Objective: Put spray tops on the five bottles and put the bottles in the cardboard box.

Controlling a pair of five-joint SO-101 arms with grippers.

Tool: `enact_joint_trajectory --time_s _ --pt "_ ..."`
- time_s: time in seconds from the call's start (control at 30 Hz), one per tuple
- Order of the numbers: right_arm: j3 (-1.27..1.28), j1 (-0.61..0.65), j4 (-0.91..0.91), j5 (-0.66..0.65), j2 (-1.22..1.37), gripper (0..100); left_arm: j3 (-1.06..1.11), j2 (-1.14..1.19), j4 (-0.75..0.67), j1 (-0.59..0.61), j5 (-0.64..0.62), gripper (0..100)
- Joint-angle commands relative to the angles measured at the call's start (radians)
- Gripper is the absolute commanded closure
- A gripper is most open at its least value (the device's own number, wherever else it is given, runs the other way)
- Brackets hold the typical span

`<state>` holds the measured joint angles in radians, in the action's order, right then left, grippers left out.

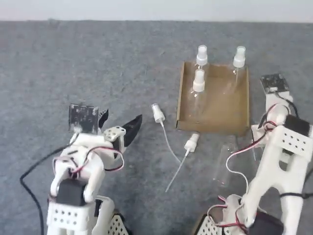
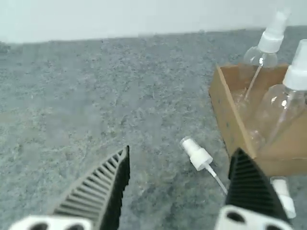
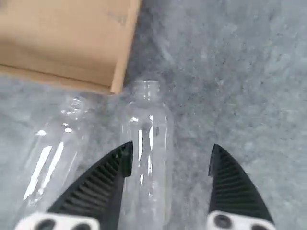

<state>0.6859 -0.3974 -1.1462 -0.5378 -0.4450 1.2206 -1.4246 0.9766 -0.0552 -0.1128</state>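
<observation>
The left claw (image 2: 182,153) is released, with a spray top (image 2: 196,154) just ahead of it. The right claw (image 3: 171,147) is released above a lying bottle (image 3: 145,139), the box (image 3: 62,43) beyond.

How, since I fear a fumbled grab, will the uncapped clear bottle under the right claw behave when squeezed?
The bottle looks empty and thin-walled, so probably light and somewhat squashy. Its smooth round body lies on its side on the carpet, so it may roll or slip from the right claw.
</observation>
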Motion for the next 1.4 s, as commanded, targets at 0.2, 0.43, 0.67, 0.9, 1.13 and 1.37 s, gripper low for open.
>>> enact_joint_trajectory --time_s 0.2,0.43,0.67,0.9,1.13,1.37 --pt "0.014 0.067 0.128 0.058 0.028 78.6 -0.223 0.417 -0.044 -0.003 -0.02 70" --pt "-0.249 0.09 -0.067 0.107 -0.018 78.6 -0.14 0.417 -0.104 0.002 -0.02 70" --pt "-0.379 0.206 -0.133 0.189 0.045 78.6 -0.105 0.417 -0.14 0.043 -0.021 70" --pt "-0.334 0.131 -0.153 0.169 0.137 78.6 -0.111 0.428 -0.137 0.097 -0.025 70" --pt "-0.132 -0.036 -0.047 -0.044 0.15 78.6 -0.206 0.582 -0.132 0.04 -0.026 70" --pt "0.086 -0.059 0.18 -0.066 0.153 78.6 -0.334 0.806 -0.132 0.011 -0.026 70"
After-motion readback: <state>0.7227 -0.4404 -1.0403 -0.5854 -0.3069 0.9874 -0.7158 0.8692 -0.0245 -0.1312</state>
